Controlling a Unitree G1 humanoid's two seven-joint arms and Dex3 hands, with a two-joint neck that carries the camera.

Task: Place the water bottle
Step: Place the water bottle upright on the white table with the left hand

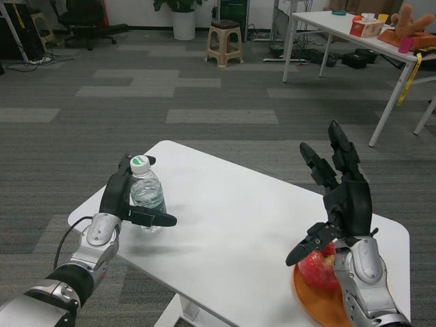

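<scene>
A clear water bottle [147, 196] with a white and green cap stands upright near the left edge of the white table [238, 218]. My left hand [121, 201] grips it, with the thumb across its front and the fingers behind its neck. My right hand [342, 204] is open over the table's right side. Its fingers are spread and point upward, and it holds nothing.
Under my right hand a red apple [316, 271] lies on an orange plate [312, 300] at the table's front right corner. On the carpet behind are a beige stool [225, 42], an office chair [85, 20] and a second white table [340, 26] with several items.
</scene>
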